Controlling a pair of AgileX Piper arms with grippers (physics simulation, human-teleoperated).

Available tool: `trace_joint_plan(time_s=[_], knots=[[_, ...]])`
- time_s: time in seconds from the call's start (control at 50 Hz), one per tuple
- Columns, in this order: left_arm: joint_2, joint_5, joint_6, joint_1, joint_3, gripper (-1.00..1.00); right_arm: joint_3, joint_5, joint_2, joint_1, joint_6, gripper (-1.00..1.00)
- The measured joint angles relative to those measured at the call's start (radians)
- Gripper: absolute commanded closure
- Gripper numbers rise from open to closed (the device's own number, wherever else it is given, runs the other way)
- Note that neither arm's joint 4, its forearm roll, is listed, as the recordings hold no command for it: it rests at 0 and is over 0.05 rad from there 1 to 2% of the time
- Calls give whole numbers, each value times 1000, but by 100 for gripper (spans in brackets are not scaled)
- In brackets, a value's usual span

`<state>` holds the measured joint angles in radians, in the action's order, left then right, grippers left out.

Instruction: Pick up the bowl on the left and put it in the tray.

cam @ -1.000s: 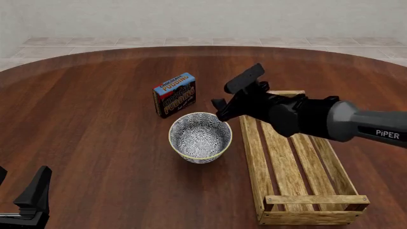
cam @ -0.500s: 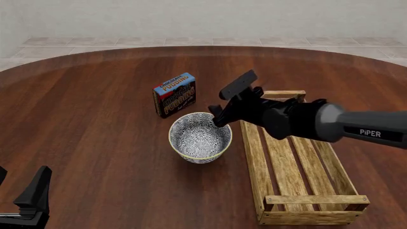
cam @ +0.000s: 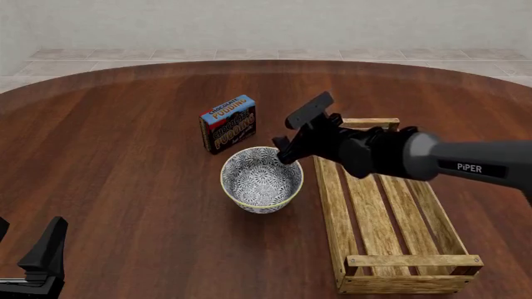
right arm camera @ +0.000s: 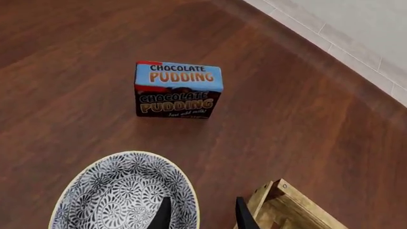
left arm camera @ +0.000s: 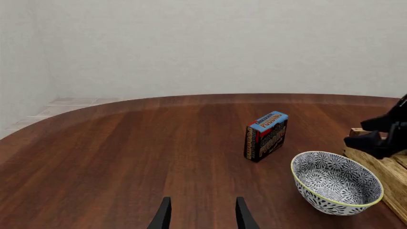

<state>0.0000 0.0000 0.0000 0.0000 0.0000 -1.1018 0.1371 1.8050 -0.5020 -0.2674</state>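
The blue-and-white patterned bowl (cam: 261,179) stands upright on the table, just left of the tray (cam: 332,205), a long light-wood slatted crate. My right gripper (cam: 283,149) is open and hangs over the bowl's far right rim. In the right wrist view one finger (right arm camera: 164,214) shows over the inside of the bowl (right arm camera: 121,195) and the other outside it, beside the tray's corner post (right arm camera: 284,200). My left gripper (cam: 25,235) is open and holds nothing at the near left edge, far from the bowl (left arm camera: 337,183).
A chocolate pudding box (cam: 228,123) stands upright just behind the bowl, a little to its left; the box (right arm camera: 178,90) faces the right wrist camera. The round wooden table ends at a pale tiled floor and wall behind.
My right gripper has moved slightly down at the bowl's far right rim. The bowl, box and left arm have not moved.
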Motion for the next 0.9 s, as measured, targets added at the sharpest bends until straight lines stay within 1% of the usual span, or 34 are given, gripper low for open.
trace_joint_plan(time_s=[0.52,0.9], knots=[[0,0,0,0,0,-100,-39,-6,58,5,-6,-100],[0,0,0,0,0,-100,-39,0,88,-7,-15,-100]])
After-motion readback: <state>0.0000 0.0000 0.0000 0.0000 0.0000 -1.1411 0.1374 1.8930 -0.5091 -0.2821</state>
